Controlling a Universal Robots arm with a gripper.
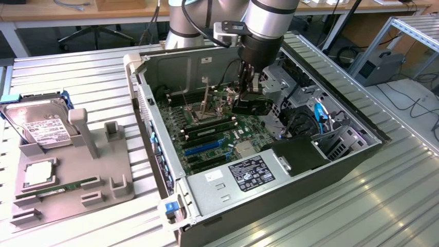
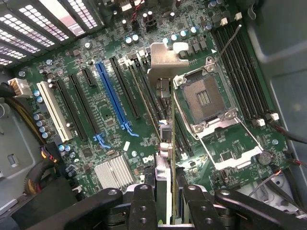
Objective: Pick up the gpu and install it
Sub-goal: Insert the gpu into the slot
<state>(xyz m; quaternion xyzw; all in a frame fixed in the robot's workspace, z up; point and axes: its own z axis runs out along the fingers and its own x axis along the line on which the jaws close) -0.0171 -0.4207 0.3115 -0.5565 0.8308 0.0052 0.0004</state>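
My gripper (image 1: 247,103) hangs inside the open computer case (image 1: 205,188), above the motherboard. It is shut on the gpu (image 2: 169,158), a thin dark card seen edge-on in the wrist view. Its silver end bracket (image 2: 160,67) points away from the camera. The two black fingers (image 2: 144,203) clamp the card's near end from both sides. The card hangs over the board between the black expansion slots (image 2: 136,88) and the open CPU socket (image 2: 204,98). I cannot tell whether its lower edge touches a slot.
A blue slot (image 2: 112,98) and a white slot (image 2: 50,110) lie beside the black ones. Memory slots (image 2: 242,62) run past the socket. Cables and drive cages (image 1: 309,123) crowd the case's right in the exterior view. A grey fixture (image 1: 69,206) outside holds a hard drive (image 1: 44,126), a CPU (image 1: 38,172) and a memory stick (image 1: 58,189).
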